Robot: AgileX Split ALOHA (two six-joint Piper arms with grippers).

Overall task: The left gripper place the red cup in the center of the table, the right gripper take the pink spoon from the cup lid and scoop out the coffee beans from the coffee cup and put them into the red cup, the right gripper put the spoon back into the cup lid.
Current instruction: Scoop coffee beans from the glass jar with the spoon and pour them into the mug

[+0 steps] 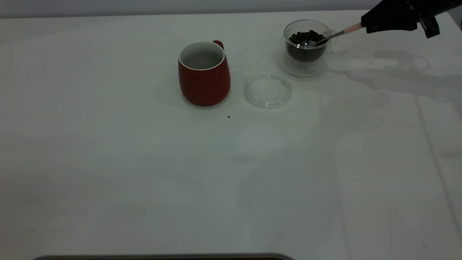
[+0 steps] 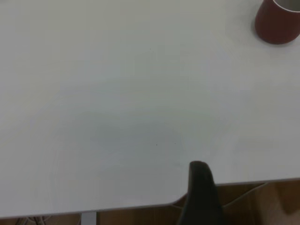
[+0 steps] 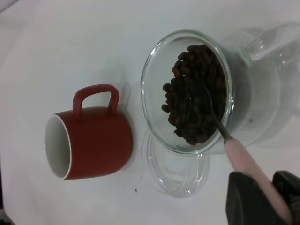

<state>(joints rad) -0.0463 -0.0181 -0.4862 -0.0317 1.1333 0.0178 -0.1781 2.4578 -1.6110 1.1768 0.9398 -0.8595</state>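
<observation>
The red cup [image 1: 204,74] stands upright and empty near the table's middle, handle to the back; it also shows in the left wrist view [image 2: 278,21] and the right wrist view [image 3: 89,138]. The empty cup lid [image 1: 267,90] lies to its right. The coffee cup [image 1: 306,47] holds the coffee beans [image 1: 306,37]. My right gripper [image 1: 364,22] is shut on the pink spoon [image 1: 352,29] by its handle, and the spoon's bowl dips into the beans [image 3: 197,112]. One finger of my left gripper [image 2: 201,187] shows over the table's edge, away from the cup.
The white table [image 1: 144,173] spreads wide in front of the cups. A tiny dark speck [image 1: 229,116] lies in front of the red cup. A dark edge runs along the table's near side.
</observation>
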